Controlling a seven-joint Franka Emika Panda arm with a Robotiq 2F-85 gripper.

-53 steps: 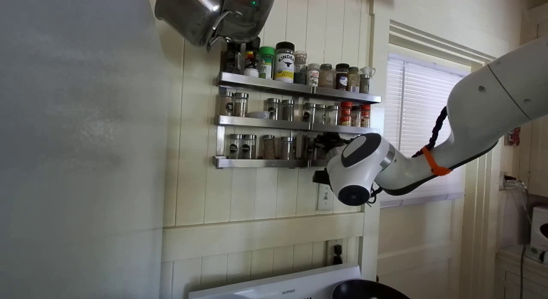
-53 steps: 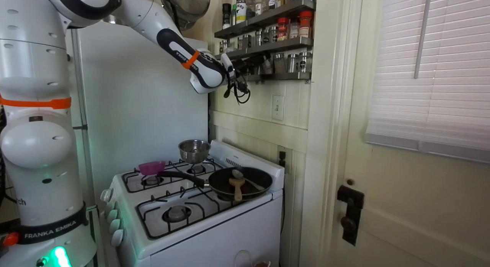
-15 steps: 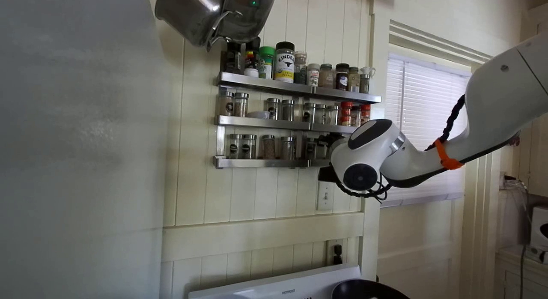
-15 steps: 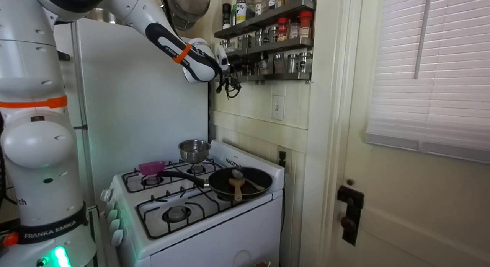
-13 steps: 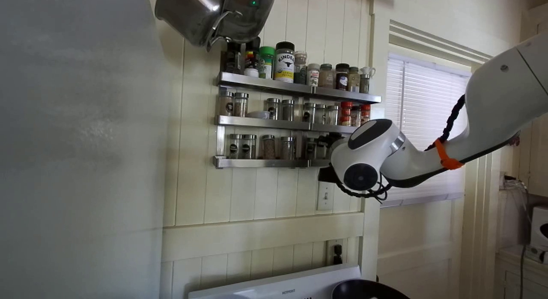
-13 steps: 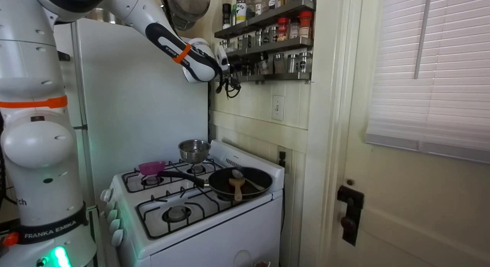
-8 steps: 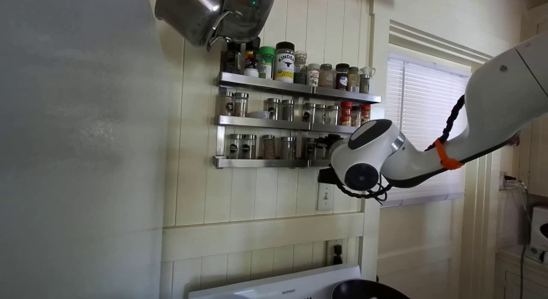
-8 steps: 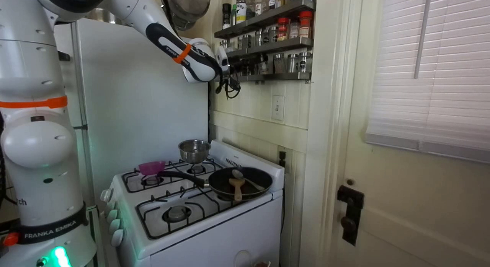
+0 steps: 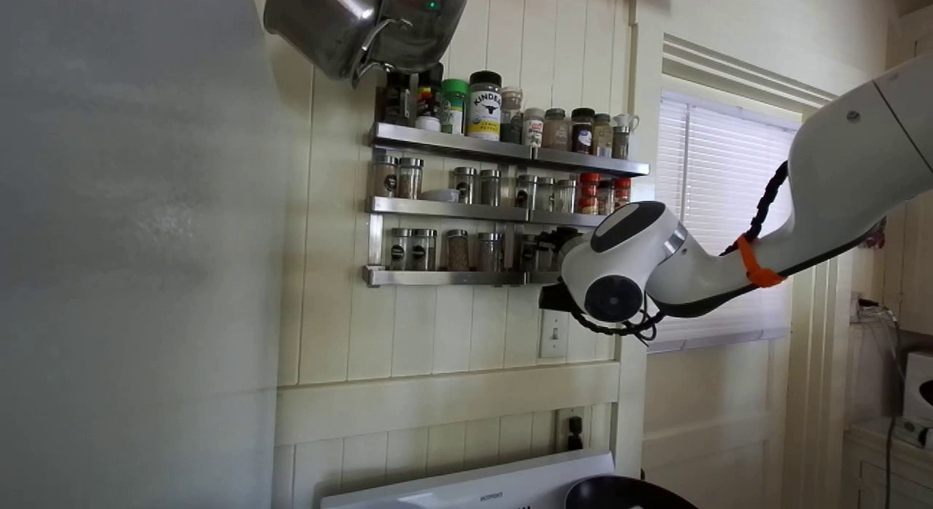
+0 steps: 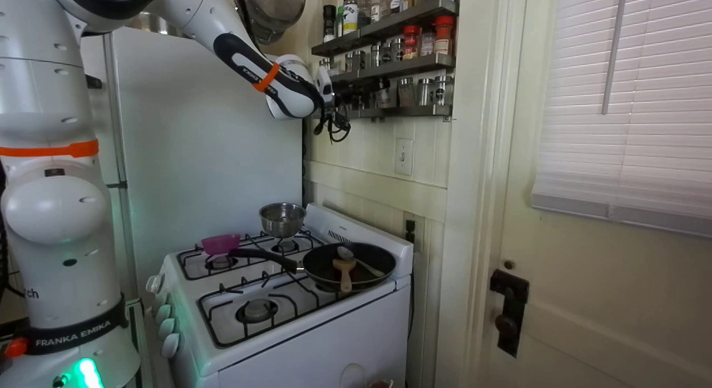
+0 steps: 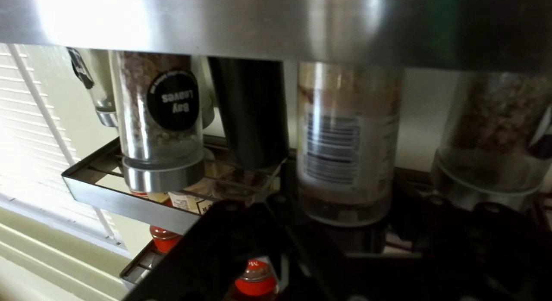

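Just right of centre in wrist view, barcoded jar (image 11: 347, 141) flanked by the claw (image 11: 347, 193), parted jar-wide, whether gripped cannot be told, Bay Leaves jar (image 11: 155, 124) at left

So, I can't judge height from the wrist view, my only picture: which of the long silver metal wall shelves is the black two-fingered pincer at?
Observer: The lowest of three: both exterior views show the pincer level with the clear, silver-lidded jars on that bottom shelf.
Operator: What's underneath, in case something drops?
Observer: A white gas stove stands lower down, below that shelf.
Operator: Anything on it?
Observer: Yes, among other things, a long-handled, round black frying pan.
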